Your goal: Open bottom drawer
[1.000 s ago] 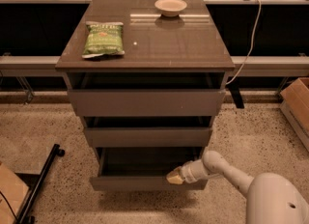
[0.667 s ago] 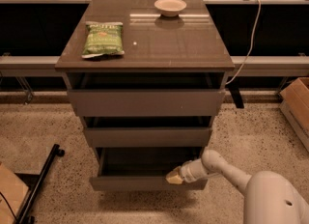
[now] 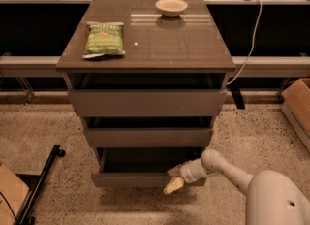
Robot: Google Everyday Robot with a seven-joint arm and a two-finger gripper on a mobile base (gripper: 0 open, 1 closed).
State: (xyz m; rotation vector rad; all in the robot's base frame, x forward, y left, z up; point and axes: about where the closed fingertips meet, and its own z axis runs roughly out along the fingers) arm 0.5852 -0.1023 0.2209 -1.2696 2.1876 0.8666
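The bottom drawer (image 3: pixel 131 179) is the lowest and narrowest of three grey-brown handleless fronts on the cabinet. It stands pulled out a little, with a dark gap above its front panel. My gripper (image 3: pixel 173 179) reaches in from the lower right on a white arm (image 3: pixel 227 168). Its cream fingers (image 3: pixel 173 185) sit at the top edge of that front, toward its right end, one above the edge and one in front of the panel.
The cabinet top (image 3: pixel 184 44) holds a green chip bag (image 3: pixel 103 38) and a small bowl (image 3: pixel 171 7). The middle drawer (image 3: pixel 147 137) and top drawer (image 3: pixel 145 103) stand slightly out. A cardboard box (image 3: pixel 298 104) is at right, a black stand leg (image 3: pixel 41 183) at lower left.
My gripper stands about where it was, and the drawer has slid back in slightly; one finger now hangs lower in front of the panel.
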